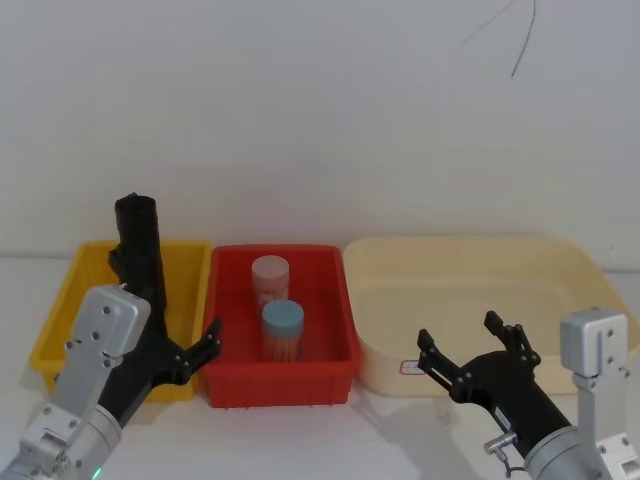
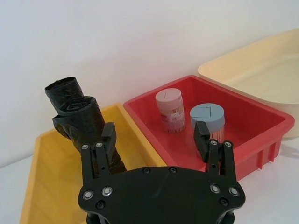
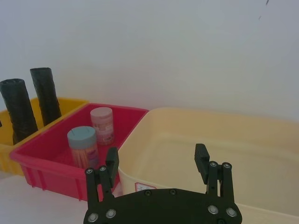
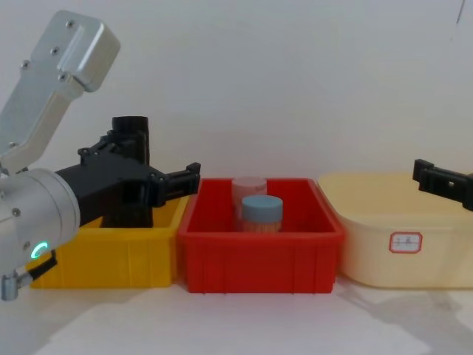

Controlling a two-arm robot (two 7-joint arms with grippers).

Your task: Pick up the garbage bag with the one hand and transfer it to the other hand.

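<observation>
In the yellow bin [image 2: 42, 158] at the left end of the bench [image 1: 300, 440], the bag [image 2: 79, 119] stood leaning, its top well above the rim. A second roll [image 2: 63, 91] that looked just like it stood right behind, the two touching or close to it. The left hand [image 2: 154, 133], the one with the green light, hung low over the near side of that bin with its fingers spread wide and nothing in its grip. From the left wrist view the bag ran down behind one finger [image 2: 105, 144], with only its lower end showing inside the gap. Couldn't tell if it actually touched. The other finger sat over the red bin [image 2: 261, 135], where a pink jar [image 2: 170, 109] and a blue-lidded jar [image 2: 208, 119] stood side by side.

The right hand [image 3: 157, 154] was well apart from all that, hovering in front of the cream bin [image 3: 210, 114], also wide open and holding nothing.
</observation>
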